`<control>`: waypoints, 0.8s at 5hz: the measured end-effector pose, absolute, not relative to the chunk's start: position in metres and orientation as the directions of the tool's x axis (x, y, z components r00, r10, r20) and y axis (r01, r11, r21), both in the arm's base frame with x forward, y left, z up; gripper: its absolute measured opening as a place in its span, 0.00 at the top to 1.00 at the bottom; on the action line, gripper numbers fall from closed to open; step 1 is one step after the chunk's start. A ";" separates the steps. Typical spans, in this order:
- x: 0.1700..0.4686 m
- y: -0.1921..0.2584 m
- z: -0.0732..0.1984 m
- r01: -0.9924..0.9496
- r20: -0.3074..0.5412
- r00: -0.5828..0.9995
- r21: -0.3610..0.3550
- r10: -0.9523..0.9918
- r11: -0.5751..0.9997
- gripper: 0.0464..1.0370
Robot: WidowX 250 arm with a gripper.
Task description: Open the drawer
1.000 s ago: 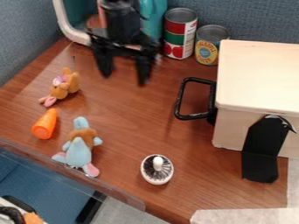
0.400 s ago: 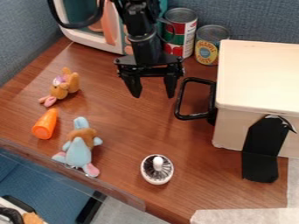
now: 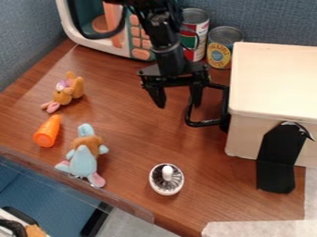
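The black gripper hangs above the table just left of the drawer box, its two fingers spread apart with nothing held between them. Its finger nearer the box overlaps the upper left part of the black handle in the view; whether they touch I cannot tell. The handle sticks out from the left side of the pale wooden box at the right. The drawer face behind the handle is turned away from the camera, so how far it stands open I cannot tell.
Two cans stand behind the gripper, beside a toy microwave. At left lie an orange plush, an orange carrot piece and a blue plush. A white round object sits near the front.
From the back of the table, the gripper has come forward and to the right, up to the handle. The box and the toys have stayed in place.
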State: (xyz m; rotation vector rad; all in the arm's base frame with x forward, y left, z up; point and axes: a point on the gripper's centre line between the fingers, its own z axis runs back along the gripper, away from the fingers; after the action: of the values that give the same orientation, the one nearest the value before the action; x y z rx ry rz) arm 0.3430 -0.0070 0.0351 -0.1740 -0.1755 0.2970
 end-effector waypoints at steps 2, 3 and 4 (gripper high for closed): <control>0.356 -0.013 0.010 -0.278 0.120 0.946 -0.183 0.302 0.943 0.25; 0.354 -0.013 0.010 -0.273 0.106 0.950 -0.185 0.295 0.944 0.55; 0.353 -0.006 0.010 -0.279 0.103 0.949 -0.174 0.299 0.944 0.81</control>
State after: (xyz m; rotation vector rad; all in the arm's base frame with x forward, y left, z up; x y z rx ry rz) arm 0.3527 -0.0059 0.0100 -0.1584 -0.1291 0.2955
